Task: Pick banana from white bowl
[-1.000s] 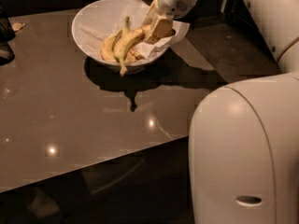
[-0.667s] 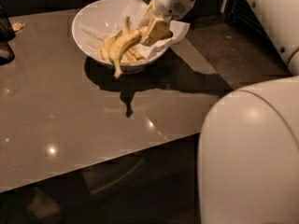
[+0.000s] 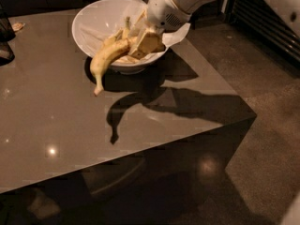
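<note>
The white bowl, lined with crumpled paper, is set near the desk's far edge, and shorter bananas are seen inside. The banana is clamped at its upper end by the gripper and is hung over the bowl's near rim, stem down. The glossy desk is bordered by grey floor at its right edge.

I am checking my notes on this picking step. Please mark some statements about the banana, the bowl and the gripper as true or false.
1. The banana hangs over the white bowl's front rim, stem downward. True.
2. The gripper is at the table's left edge. False: it is at the bowl's right side, fingers shut on the banana.
3. Crumpled white paper lines the bowl. True.
4. The bowl stands on the floor. False: it stands on the table.
</note>
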### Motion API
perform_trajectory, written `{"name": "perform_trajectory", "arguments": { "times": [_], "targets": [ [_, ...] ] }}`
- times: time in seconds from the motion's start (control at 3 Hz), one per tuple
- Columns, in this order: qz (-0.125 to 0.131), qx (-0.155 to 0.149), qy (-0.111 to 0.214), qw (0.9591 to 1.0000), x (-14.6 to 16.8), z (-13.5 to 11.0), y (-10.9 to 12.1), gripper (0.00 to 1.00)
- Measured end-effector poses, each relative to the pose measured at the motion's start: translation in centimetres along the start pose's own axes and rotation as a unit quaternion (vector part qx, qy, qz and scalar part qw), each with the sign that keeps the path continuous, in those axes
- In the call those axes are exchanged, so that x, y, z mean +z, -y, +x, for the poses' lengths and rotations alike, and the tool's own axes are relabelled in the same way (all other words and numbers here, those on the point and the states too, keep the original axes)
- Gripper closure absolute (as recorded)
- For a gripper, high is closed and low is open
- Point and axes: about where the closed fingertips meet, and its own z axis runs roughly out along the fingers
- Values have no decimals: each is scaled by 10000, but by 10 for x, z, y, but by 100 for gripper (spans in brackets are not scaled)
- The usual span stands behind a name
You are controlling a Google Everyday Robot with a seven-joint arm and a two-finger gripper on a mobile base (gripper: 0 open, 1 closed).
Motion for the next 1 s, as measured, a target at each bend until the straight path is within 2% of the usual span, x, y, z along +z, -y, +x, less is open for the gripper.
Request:
{"name": "perform_trajectory", "arguments": {
  "times": [0.33, 0.67, 1.0],
  "targets": [
    [-133, 49, -49, 9999, 10, 6, -11, 100],
    [-137, 250, 63, 9996, -10, -29, -54, 100],
    [-134, 265, 61, 9995, -12, -30, -58, 100]
  ]
}}
